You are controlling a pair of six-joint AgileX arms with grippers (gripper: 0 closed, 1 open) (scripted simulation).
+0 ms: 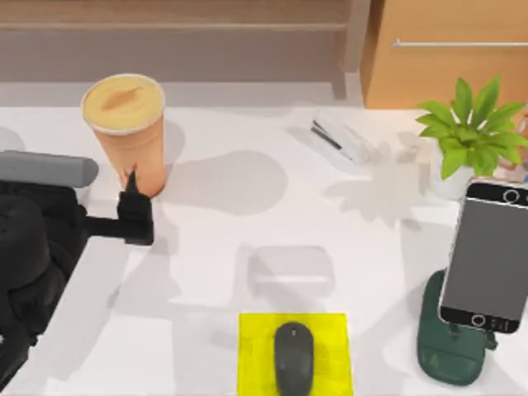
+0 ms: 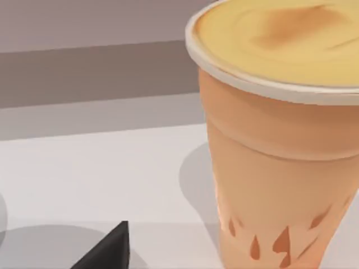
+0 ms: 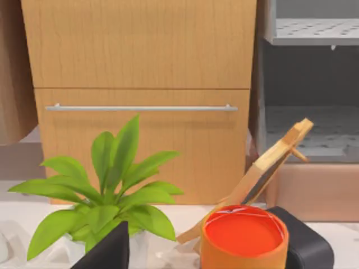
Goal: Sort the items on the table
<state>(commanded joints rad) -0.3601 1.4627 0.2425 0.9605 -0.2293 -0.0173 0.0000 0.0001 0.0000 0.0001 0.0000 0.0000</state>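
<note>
The left gripper point(image 1: 132, 194) sits just beside the drink cup point(image 1: 125, 132), low against its near side, likely lining up a grasp; whether its jaws are spread or closed, I cannot tell. The cup stands upright on the table point(image 1: 214, 223). Well away from the cup, the mouse point(image 1: 294, 358) rests on a yellow pad point(image 1: 252, 363), and the smartphone point(image 1: 487, 256) leans on a green stand point(image 1: 445, 351).
</note>
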